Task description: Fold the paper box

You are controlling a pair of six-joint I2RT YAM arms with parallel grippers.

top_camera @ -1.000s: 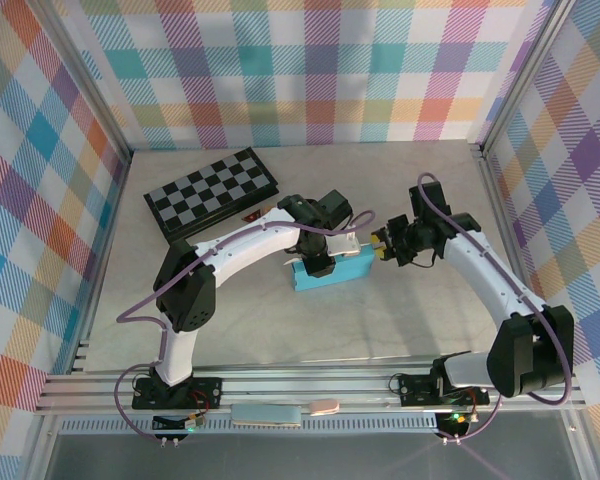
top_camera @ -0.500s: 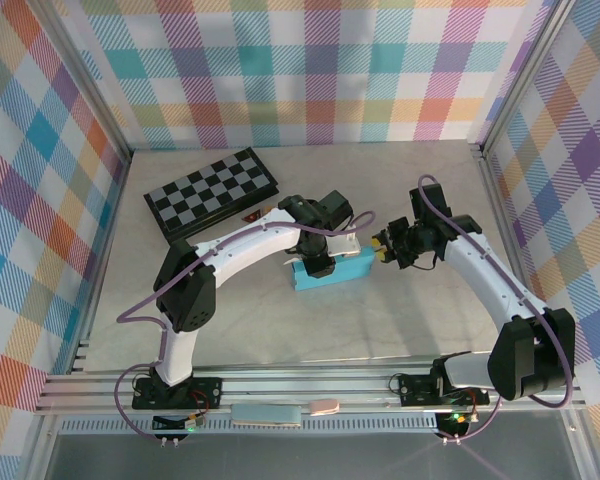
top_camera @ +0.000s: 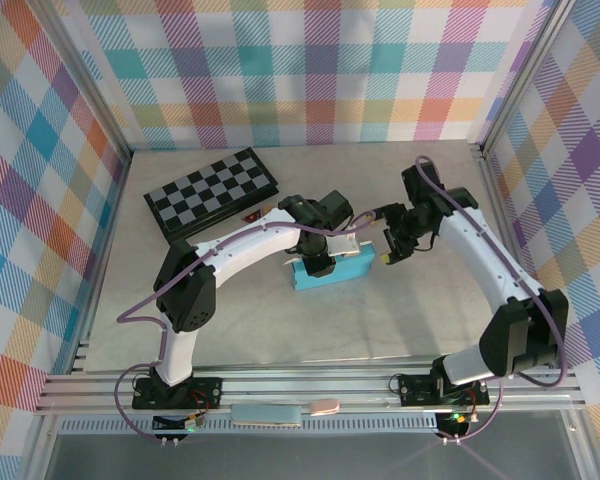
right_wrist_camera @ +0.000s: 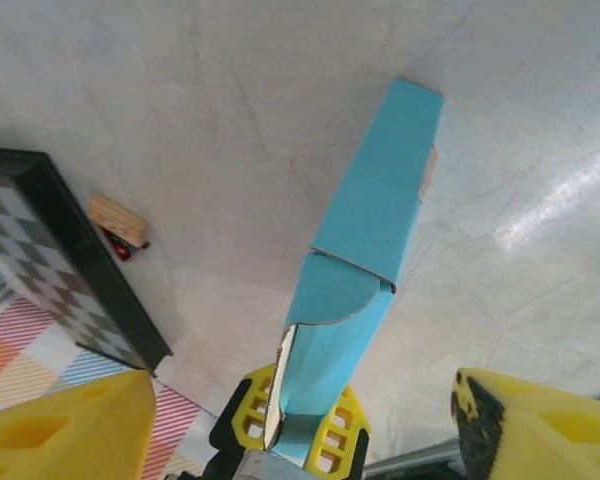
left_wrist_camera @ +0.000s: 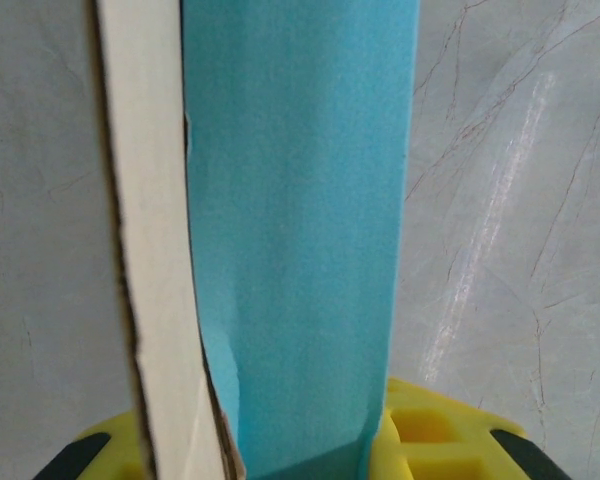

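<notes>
The paper box (top_camera: 342,271) is a flat turquoise box lying mid-table, its pale card edge (left_wrist_camera: 145,250) showing along one side. My left gripper (top_camera: 318,262) is shut across it, a yellow finger on each side of the blue face (left_wrist_camera: 300,230). Its right end has a rounded flap (right_wrist_camera: 335,290) folded in. Just off that end, my right gripper (top_camera: 390,246) stands open and holds nothing. Its yellow fingertips (right_wrist_camera: 65,430) are spread wide on either side of the box, apart from it.
A black-and-grey checkerboard (top_camera: 210,190) lies at the back left, with a small wooden block (right_wrist_camera: 117,222) beside its near edge. Aluminium rails and checked walls close in the table on all sides. Bare tabletop (top_camera: 310,330) lies in front of the box.
My right gripper was shut at the box's right end and has now opened wide, its wrist swinging slightly back. The left gripper and the box have stayed put.
</notes>
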